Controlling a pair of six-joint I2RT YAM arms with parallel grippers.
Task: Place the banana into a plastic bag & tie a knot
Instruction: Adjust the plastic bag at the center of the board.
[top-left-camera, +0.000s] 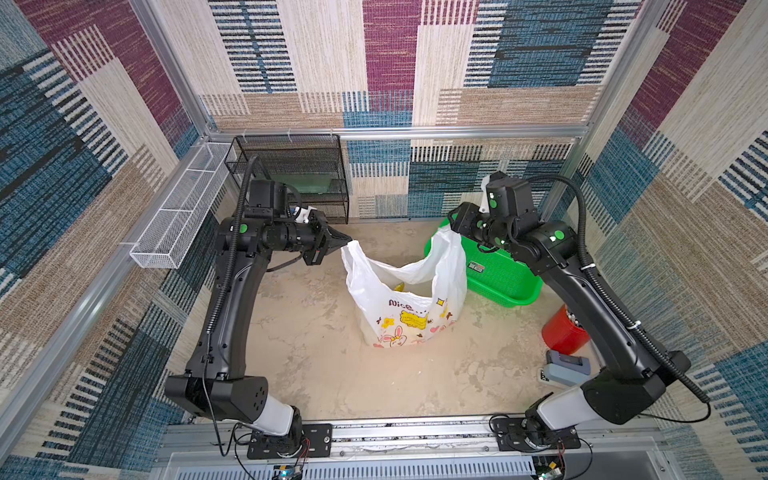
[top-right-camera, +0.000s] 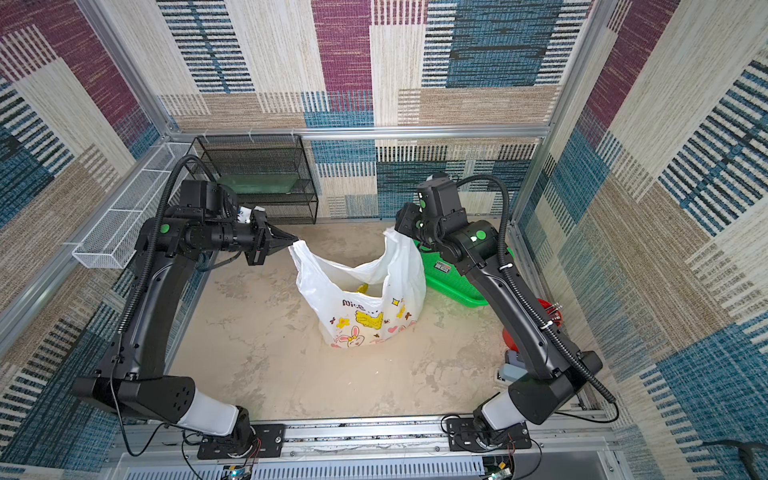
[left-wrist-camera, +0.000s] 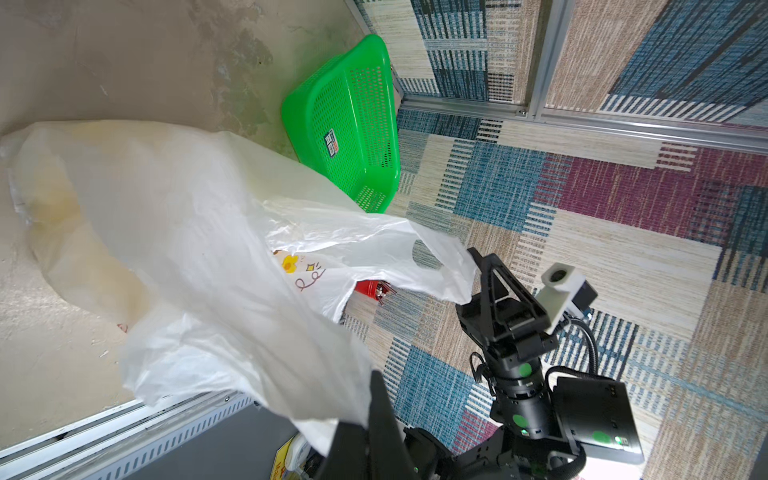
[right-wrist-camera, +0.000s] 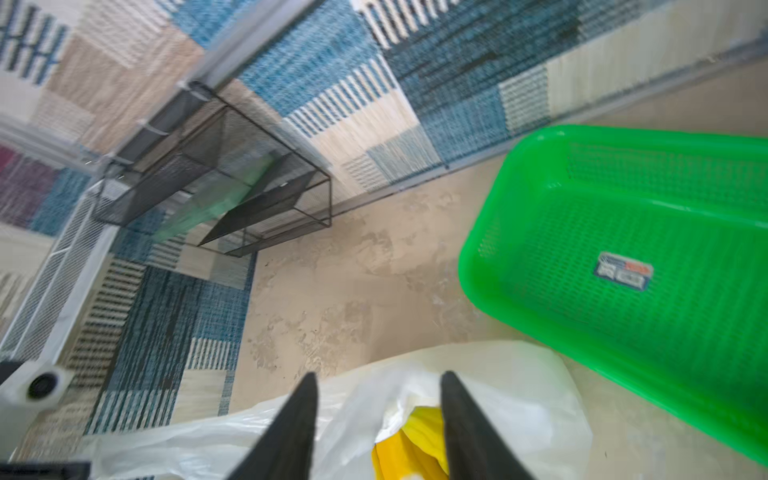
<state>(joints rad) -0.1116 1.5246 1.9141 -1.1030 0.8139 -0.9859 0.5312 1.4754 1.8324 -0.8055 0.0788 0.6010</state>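
L gripper (top-left-camera: 348, 242) pinching bag (top-left-camera: 407, 311) handle, that side up. R gripper (right-wrist-camera: 379, 376) jaws apart, holding nothing, over bag mouth. Banana (right-wrist-camera: 409, 444) inside bag, bag standing btwn grippers. Risk: R handle unsupported, sags, mouth folds shut, regrasp for knot gets hard

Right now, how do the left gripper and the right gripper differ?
The left gripper has its fingers closed together; the right gripper has its fingers apart. The left gripper pinches a handle of the plastic bag; the right gripper pinches nothing. Both hover at the bag's top, on opposite sides.
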